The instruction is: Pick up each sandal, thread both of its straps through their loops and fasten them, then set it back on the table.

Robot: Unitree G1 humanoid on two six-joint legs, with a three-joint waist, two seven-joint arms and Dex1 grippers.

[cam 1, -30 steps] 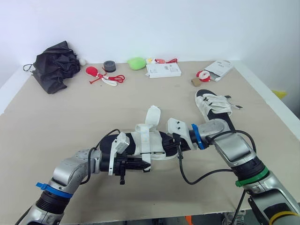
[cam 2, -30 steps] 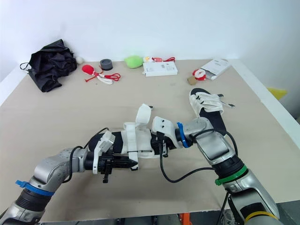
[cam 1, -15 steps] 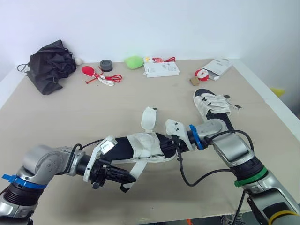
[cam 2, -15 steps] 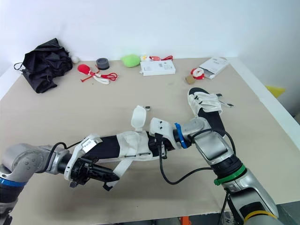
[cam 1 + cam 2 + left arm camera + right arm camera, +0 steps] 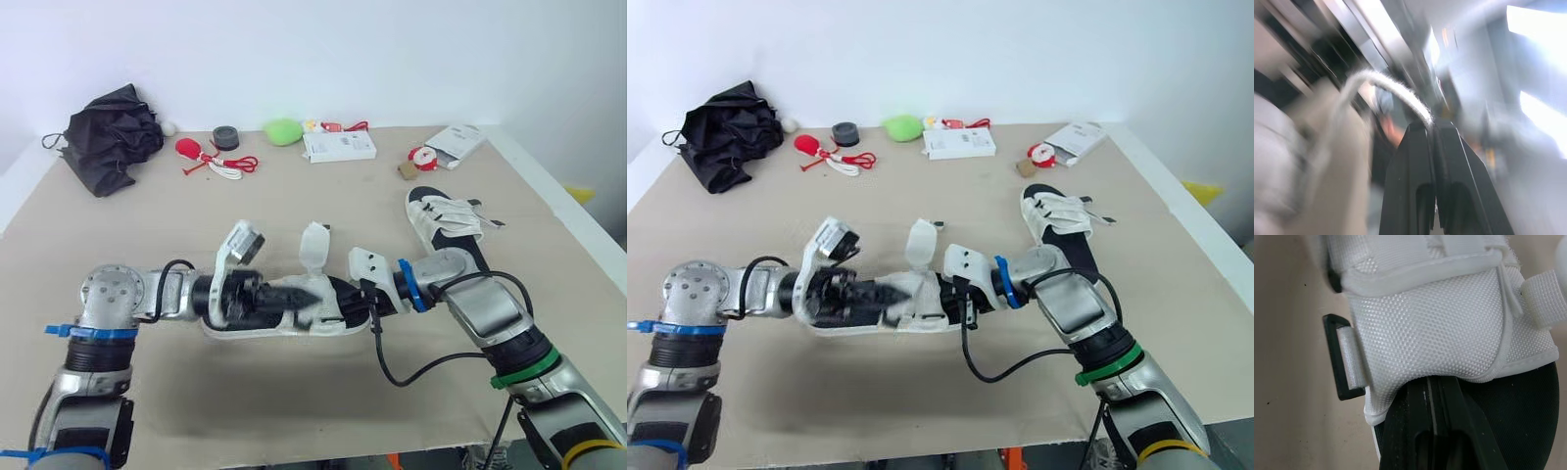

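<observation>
sandal (image 5: 328,315) lies lengthwise across the middle of the tan surface (image 5: 294,206), caught between the robot's two arms. the left claw (image 5: 1428,126) comes in over it from the left, its black fingers pressed together and pinching the end of a white strap (image 5: 1396,88) that arcs away from the tips; blur hides the rest around them. the right claw (image 5: 1432,382) meets the sandal from the right end, its fingers pressed together on the hem of the white mesh upper, over the black footbed. just beside them a black plastic loop (image 5: 1333,357) juts from the mesh, with a short white tab threaded through it. a second strap (image 5: 313,247) stands upright on the sandal's far side, its end loose. the other sandal (image 5: 446,217) rests farther back on the robot's right, apart from both claws, with white straps across its black footbed. along the far edge sit a crumpled black umbrella (image 5: 113,132), a red item with cord (image 5: 201,155), a dark tape roll (image 5: 226,137), a green lump (image 5: 284,130), a white box (image 5: 340,147) and a white booklet (image 5: 458,142)
</observation>
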